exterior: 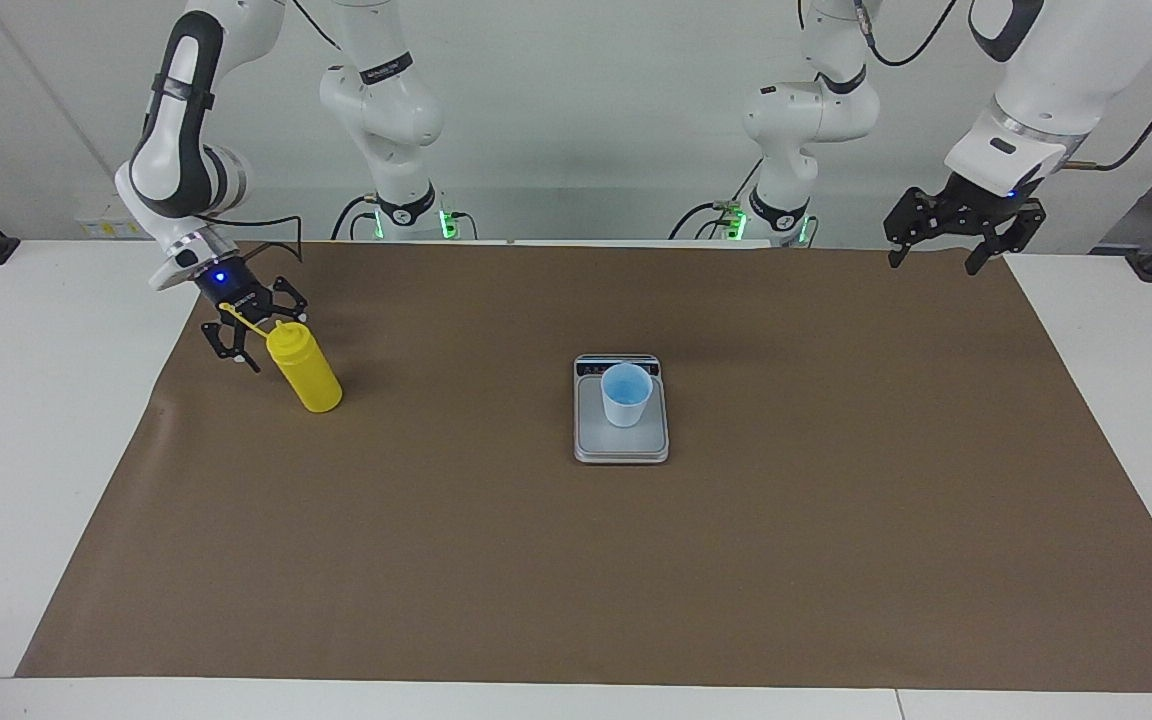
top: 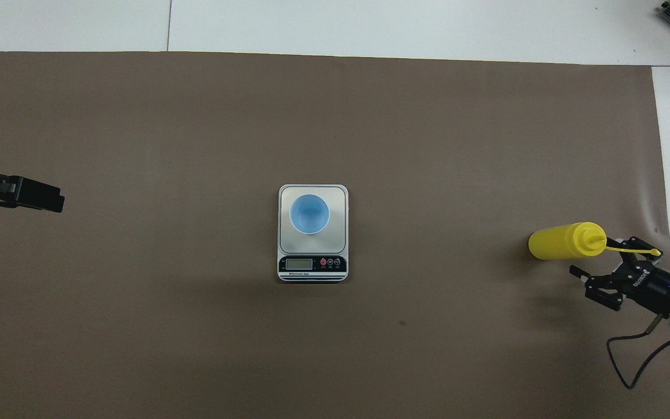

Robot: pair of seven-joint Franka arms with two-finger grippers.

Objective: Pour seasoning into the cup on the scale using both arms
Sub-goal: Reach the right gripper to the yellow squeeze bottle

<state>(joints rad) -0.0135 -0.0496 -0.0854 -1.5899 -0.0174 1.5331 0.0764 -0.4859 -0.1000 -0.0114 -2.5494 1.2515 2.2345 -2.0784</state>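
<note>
Facing view: the right claw (exterior: 258, 335) hangs with fingers apart just beside the neck of the seasoning (exterior: 304, 376), which stands upright on the bench (exterior: 836, 520) toward the right arm's end. Its thin cap strap (exterior: 241, 317) runs across the claw, so a closing finger could snag it and tip the bottle. The cup (exterior: 626, 394) stands on the scale (exterior: 621, 446). The left claw (exterior: 941, 245) waits, fingers apart, over the bench edge.

Overhead view: the right claw (top: 608, 273) sits off the seasoning (top: 565, 241), near its nozzle; gripping that high risks a slipping, top-heavy hold. The cup (top: 309, 214) and scale (top: 313, 233) lie well apart from it.
</note>
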